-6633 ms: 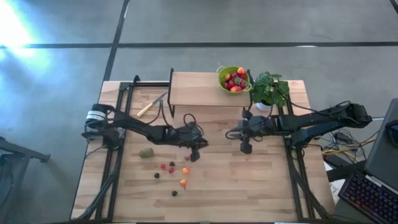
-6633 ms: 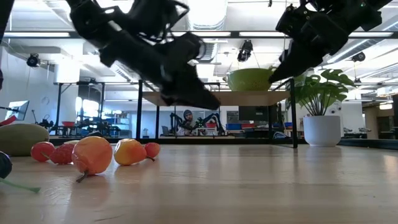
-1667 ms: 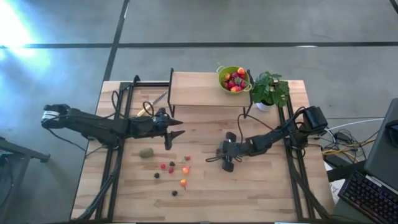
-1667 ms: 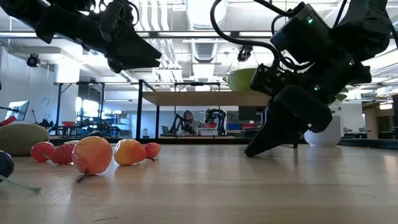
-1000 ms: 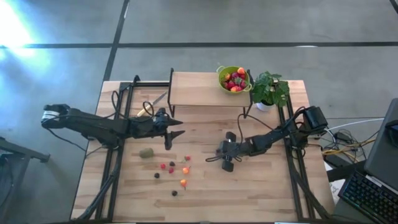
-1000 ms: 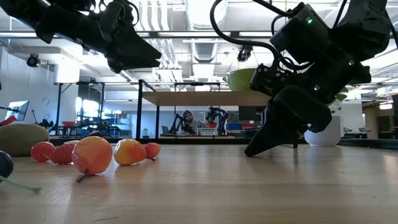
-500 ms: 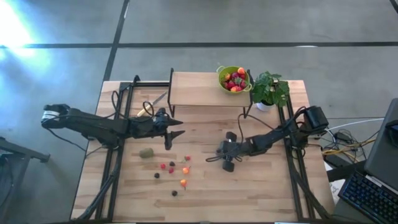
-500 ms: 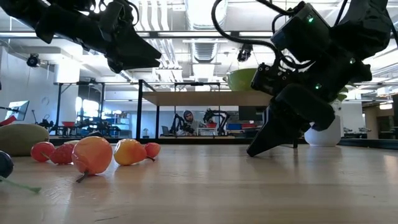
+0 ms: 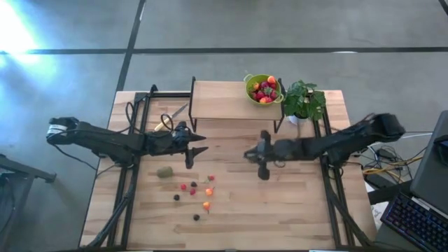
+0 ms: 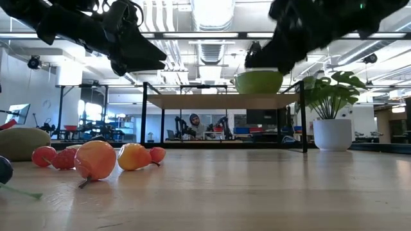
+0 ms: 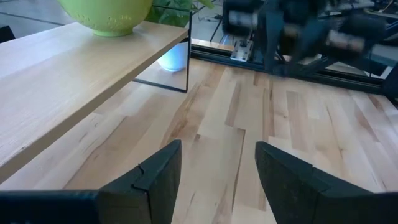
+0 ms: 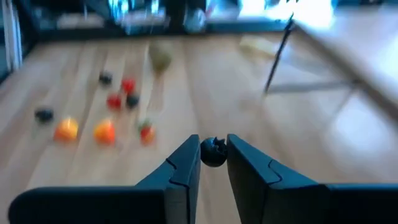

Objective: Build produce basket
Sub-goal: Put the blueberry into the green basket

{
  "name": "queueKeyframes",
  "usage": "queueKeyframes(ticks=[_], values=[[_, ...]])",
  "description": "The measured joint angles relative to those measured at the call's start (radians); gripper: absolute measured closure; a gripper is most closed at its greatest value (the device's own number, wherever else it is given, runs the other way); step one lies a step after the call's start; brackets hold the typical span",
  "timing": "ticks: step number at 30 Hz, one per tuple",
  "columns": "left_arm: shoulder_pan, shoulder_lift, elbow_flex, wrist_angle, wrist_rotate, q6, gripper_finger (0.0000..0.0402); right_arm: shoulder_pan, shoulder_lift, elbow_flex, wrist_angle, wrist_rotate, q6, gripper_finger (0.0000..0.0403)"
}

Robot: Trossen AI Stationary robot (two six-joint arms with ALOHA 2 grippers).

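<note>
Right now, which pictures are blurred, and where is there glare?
Right wrist view: table and loose fruits smeared, dark berry between the fingers sharp. Left wrist view: right arm blurred. Low view: that arm also smeared. High view: glare on the floor at upper left.

The lime-green produce basket (image 9: 263, 88) stands upright on the raised shelf at its right end, filled with red and orange fruit. Loose berries (image 9: 194, 190) and one kiwi-like fruit (image 9: 164, 171) lie on the table, near left. One dark berry (image 12: 213, 152) sits pinched between two dark fingers.

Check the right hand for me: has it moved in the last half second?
Yes. In the high view the right hand has shifted toward the raised wooden shelf; in the low view it has lifted off the tabletop. It grips a dark berry.
</note>
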Motion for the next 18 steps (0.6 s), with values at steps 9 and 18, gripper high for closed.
queueKeyframes(ticks=[9,18], values=[[0.0,0.0,0.0,0.0,0.0,-0.004,0.0192,-0.18,-0.274,0.001,-0.093,0.0,-0.08,0.0344],[0.0,0.0,0.0,0.0,0.0,-0.004,0.0192,-0.356,-0.397,0.128,-0.379,-0.025,-0.117,0.0339]])
